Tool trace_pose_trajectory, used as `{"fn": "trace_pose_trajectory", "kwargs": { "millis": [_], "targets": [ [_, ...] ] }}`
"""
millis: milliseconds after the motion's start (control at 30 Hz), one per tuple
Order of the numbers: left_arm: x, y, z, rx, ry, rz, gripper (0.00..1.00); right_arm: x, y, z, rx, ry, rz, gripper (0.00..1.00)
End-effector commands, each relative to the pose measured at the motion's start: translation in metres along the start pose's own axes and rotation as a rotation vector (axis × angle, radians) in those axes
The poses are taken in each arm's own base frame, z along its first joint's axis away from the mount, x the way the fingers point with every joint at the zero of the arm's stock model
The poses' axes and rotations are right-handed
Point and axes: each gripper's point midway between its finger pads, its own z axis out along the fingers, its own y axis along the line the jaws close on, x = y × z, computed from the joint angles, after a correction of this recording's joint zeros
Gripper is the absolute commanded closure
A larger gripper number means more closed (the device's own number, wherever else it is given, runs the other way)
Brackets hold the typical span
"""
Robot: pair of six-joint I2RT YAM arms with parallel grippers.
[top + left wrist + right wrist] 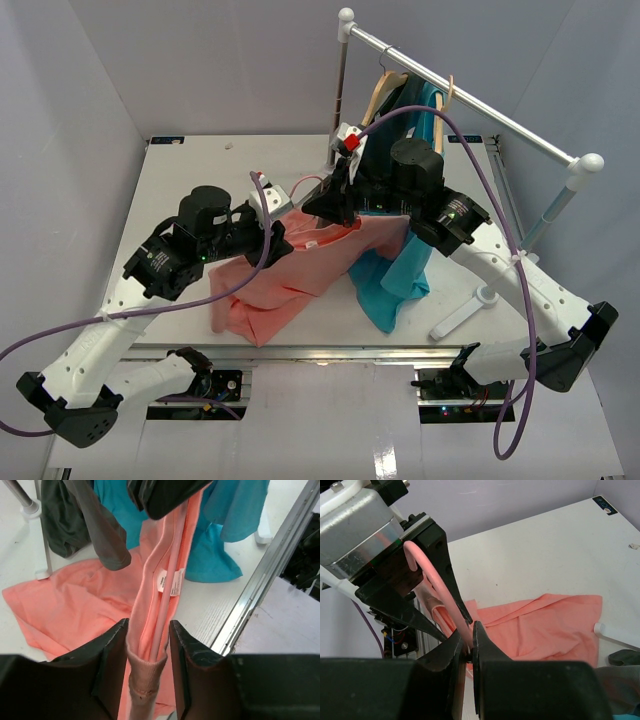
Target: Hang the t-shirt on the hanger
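White table (200, 170), salmon-pink soft cloth t-shirt (290, 285) lying mid-table with its collar lifted, thin pale-pink rod hanger (170, 580) running inside that collar, left gripper (148, 626) closing around collar and rod, right gripper (471, 636) pinching the hanger rod

The t-shirt (270, 295) lies on the table (180, 180) — hanger (174, 555) in its neck, rack (500, 110) behind.

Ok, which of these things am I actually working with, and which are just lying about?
In the job:
salmon t-shirt
pale-pink hanger
left tool, closing on the t-shirt's collar
right tool, shut on the hanger

Just there:
teal shirt
dark grey shirt
wooden hangers
rack rail
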Motion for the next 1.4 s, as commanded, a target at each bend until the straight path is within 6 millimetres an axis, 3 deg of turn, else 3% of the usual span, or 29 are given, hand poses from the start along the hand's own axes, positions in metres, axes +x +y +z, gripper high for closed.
{"fn": "trace_pose_trajectory", "kwargs": {
  "millis": [0, 33, 67, 200, 333, 533, 567, 733, 867, 1033, 1367],
  "targets": [
    [-0.021, -0.010, -0.005, 0.059, -0.084, 0.027, 0.79, -0.035, 0.022, -0.012, -0.069, -0.108, -0.064, 0.92],
    [-0.021, -0.012, -0.005, 0.068, -0.085, 0.029, 0.93, -0.033, 0.025, -0.012, -0.086, -0.103, -0.072, 0.92],
    [-0.021, -0.014, -0.006, 0.076, -0.085, 0.032, 1.00, -0.030, 0.028, -0.013, -0.105, -0.095, -0.080, 0.92],
    [-0.017, -0.021, -0.015, 0.097, -0.095, 0.046, 1.00, -0.021, 0.033, -0.015, -0.143, -0.065, -0.109, 0.88],
    [-0.015, -0.031, -0.031, 0.126, -0.106, 0.059, 1.00, -0.005, 0.032, -0.017, -0.166, -0.009, -0.177, 0.56],
    [-0.003, -0.038, -0.051, 0.121, -0.092, 0.056, 1.00, 0.008, 0.039, -0.029, -0.239, 0.078, -0.253, 0.33],
    [0.003, -0.038, -0.053, 0.115, -0.071, 0.054, 1.00, 0.015, 0.038, -0.034, -0.251, 0.108, -0.263, 0.32],
    [0.007, -0.046, -0.072, 0.119, -0.092, 0.058, 1.00, 0.013, 0.030, -0.049, -0.208, 0.151, -0.304, 0.31],
    [0.010, -0.048, -0.081, 0.108, -0.093, 0.051, 1.00, 0.018, 0.038, -0.056, -0.274, 0.188, -0.304, 0.32],
    [0.011, -0.050, -0.088, 0.109, -0.110, 0.063, 1.00, 0.038, 0.024, -0.055, -0.229, 0.260, -0.310, 0.34],
    [0.011, -0.051, -0.082, 0.120, -0.115, 0.067, 1.00, 0.079, 0.023, -0.044, -0.317, 0.329, -0.247, 0.45]
  ]
}}
